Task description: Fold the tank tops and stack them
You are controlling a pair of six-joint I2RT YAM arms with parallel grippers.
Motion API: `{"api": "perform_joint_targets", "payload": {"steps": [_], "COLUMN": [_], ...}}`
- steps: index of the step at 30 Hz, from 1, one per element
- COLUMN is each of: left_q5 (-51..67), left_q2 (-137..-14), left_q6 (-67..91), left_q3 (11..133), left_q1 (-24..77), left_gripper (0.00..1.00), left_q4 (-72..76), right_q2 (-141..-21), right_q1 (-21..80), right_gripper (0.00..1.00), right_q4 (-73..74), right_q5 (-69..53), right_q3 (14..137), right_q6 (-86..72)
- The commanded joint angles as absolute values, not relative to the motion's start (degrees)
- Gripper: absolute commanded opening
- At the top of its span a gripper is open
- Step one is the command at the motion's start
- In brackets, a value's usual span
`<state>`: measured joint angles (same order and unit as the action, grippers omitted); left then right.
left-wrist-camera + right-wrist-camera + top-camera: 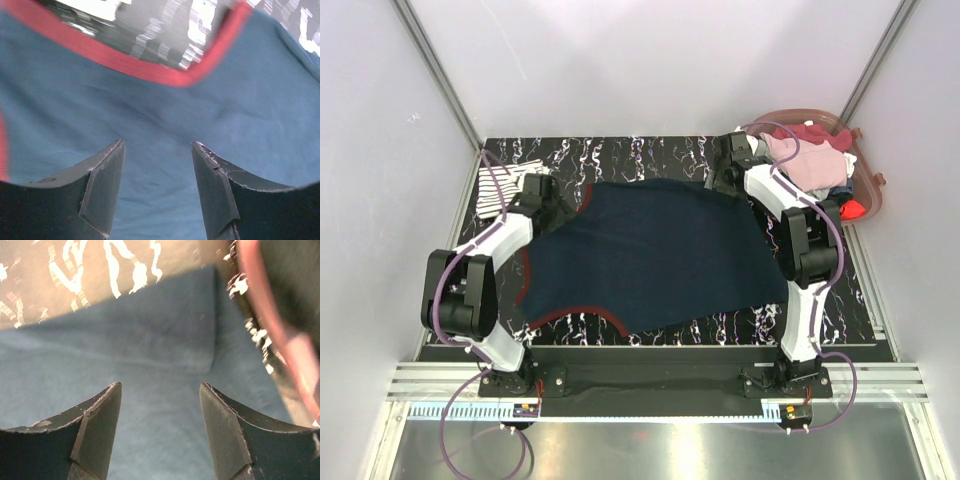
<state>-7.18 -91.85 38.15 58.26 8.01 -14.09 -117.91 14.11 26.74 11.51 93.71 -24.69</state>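
The dark navy tank top (660,255) with dark red trim (150,70) lies spread flat across the black marbled table (620,155). My left gripper (560,205) hovers over its far-left part by the trimmed opening. In the left wrist view it (157,145) is open, with only navy cloth (165,110) below. My right gripper (722,178) is at the garment's far-right corner. The right wrist view shows it (160,386) open over the cloth's hem (150,355). The white striped tank top (502,186) lies folded at the table's far-left corner.
A reddish basket (868,185) holding pink and red clothes (810,155) stands on the table's far-right corner. White walls close in the back and both sides. Both arm bases are bolted along the near edge.
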Motion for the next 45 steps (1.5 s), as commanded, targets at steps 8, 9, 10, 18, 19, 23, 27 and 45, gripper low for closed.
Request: {"api": "perform_joint_targets", "payload": {"steps": [8,9,10,18,19,23,27,45], "left_q5": [-2.2,-1.76,-0.37,3.76,5.26,5.37,0.45,-11.24], "left_q2": [-91.5,-90.97,-90.79,-93.69,-94.21,-93.44,-90.18,-78.57], "left_q6": [39.2,39.72,39.9,46.31,46.67,46.93,47.98,37.36], "left_q3": [53.19,52.48,51.77,50.28,49.84,47.9,47.02,55.1], "left_q1": [12.04,12.04,12.04,9.94,8.89,2.03,-4.2,1.74], "left_gripper": [0.59,0.59,0.59,0.57,0.57,0.55,0.54,0.83], "left_q4": [-14.85,-14.77,-14.42,-18.81,-17.85,-17.66,-19.86,-9.41], "right_q2": [-125.95,-125.77,-125.68,-124.54,-124.45,-124.54,-125.42,-127.0], "right_q1": [10.99,11.07,11.42,13.53,13.71,14.85,15.29,18.11], "right_gripper": [0.74,0.74,0.75,0.75,0.75,0.75,0.74,0.6], "right_q4": [32.97,31.39,31.03,30.94,30.85,30.41,30.32,32.17], "right_q5": [8.8,8.35,7.83,8.61,8.7,9.49,9.05,19.94], "right_q3": [105.3,104.51,103.54,103.36,103.36,102.57,102.66,102.57], "right_q6": [-22.05,-22.32,-22.41,-21.53,-21.45,-21.18,-21.18,-20.3]}}
